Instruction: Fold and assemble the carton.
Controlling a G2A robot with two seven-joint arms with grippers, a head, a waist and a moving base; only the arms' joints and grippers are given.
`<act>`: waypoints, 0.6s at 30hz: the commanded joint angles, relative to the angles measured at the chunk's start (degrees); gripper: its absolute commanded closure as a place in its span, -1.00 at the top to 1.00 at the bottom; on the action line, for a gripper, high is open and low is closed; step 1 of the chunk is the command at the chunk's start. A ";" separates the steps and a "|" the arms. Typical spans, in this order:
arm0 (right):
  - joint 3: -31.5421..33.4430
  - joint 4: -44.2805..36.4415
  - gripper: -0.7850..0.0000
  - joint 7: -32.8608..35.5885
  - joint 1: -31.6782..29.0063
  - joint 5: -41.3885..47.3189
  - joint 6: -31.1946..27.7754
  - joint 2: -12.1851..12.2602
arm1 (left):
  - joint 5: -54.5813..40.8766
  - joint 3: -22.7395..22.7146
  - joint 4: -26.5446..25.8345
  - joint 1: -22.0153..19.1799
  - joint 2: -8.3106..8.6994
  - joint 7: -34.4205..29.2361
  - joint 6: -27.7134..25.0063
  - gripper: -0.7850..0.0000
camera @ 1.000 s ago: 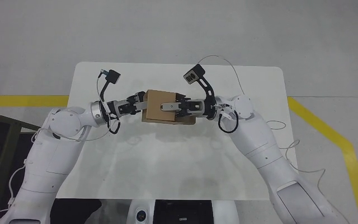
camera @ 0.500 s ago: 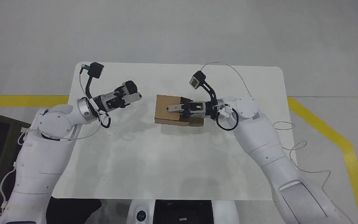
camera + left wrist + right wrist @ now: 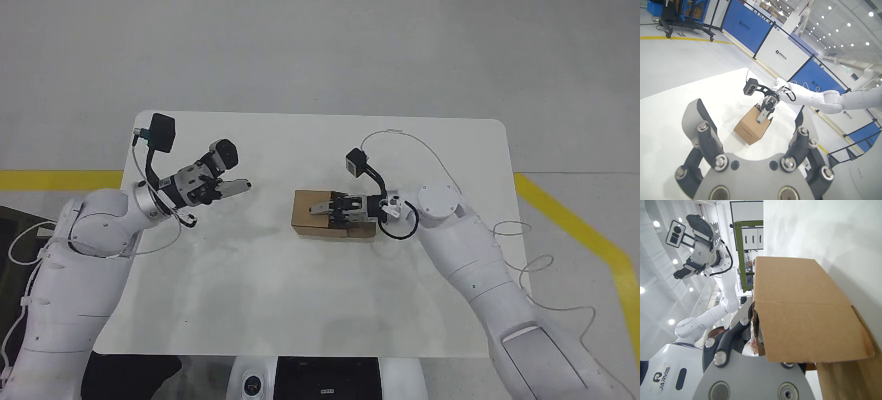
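The brown carton [image 3: 318,222] is held above the white table [image 3: 300,300] right of centre, with one end open toward my right arm. My right gripper [image 3: 335,208] is shut on the carton's upper wall at that open end. In the right wrist view one finger [image 3: 745,315] lies along the outside of the carton [image 3: 806,313], and the other is hidden inside. My left gripper [image 3: 228,182] hangs open over the table's left part, well apart from the carton. In the left wrist view its fingers [image 3: 698,117] frame the carton [image 3: 751,130] and the right gripper [image 3: 763,113] beyond.
The table's front half and left side are bare white surface. A thin cable [image 3: 400,135] loops above the table behind my right wrist. Grey floor with a yellow line [image 3: 50,180] surrounds the table.
My left gripper drew back to the left. The right gripper carried the carton to the right and a little toward the front edge.
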 commanded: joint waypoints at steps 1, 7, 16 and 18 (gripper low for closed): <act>-0.18 0.39 -0.47 -0.30 -0.05 -0.40 0.02 -0.01 | 4.22 -0.17 -0.41 0.23 -0.06 2.05 -1.91 1.00; -0.25 0.92 -0.09 -0.47 -0.32 -0.56 -0.03 0.07 | 15.53 -0.67 -1.29 1.05 -0.33 8.53 -7.20 1.00; 3.65 -3.59 0.09 0.70 -1.97 -1.60 0.20 1.89 | 36.30 -0.24 -5.65 2.70 -0.83 26.44 -9.74 1.00; 5.13 -6.26 0.20 1.35 -2.88 -1.97 0.94 2.58 | 42.27 0.57 -6.13 3.32 -0.61 32.11 -9.74 1.00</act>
